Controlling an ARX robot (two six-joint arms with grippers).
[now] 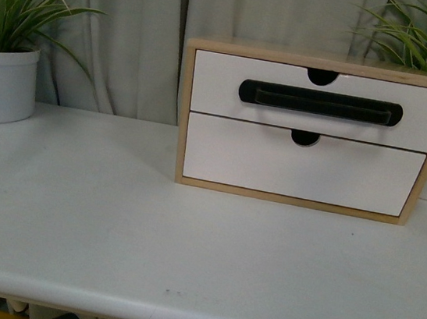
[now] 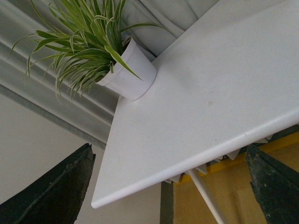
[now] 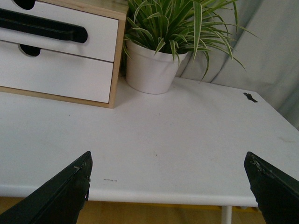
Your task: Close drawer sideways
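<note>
Plainly, the drawer (image 1: 321, 103) sits in the upper slot of a small wooden cabinet (image 1: 184, 108) standing toward the far right of the white desk (image 1: 109, 232). Its white front, with the long black bar handle (image 1: 320, 103) and a half-round notch at the top edge, looks flush with the frame in the front view and level with the plain lower drawer front (image 1: 303, 165); no gap shows along its edges. By that look the closing seems done already, or nearly so, with at most a last small push remaining; a slight protrusion would be hard to read from head-on.

A potted plant (image 1: 2, 77) stands at the far left of the desk, and another pot (image 3: 152, 70) stands just beside the cabinet's right side.

Neither arm appears in the front view. The left gripper (image 2: 168, 186) hangs off the near left corner of the desk, tilted, its jaws spread wide with nothing between them. The right gripper (image 3: 170, 191) hovers above the near right edge of the desk, well apart from the cabinet, its jaws likewise wide and empty.
</note>
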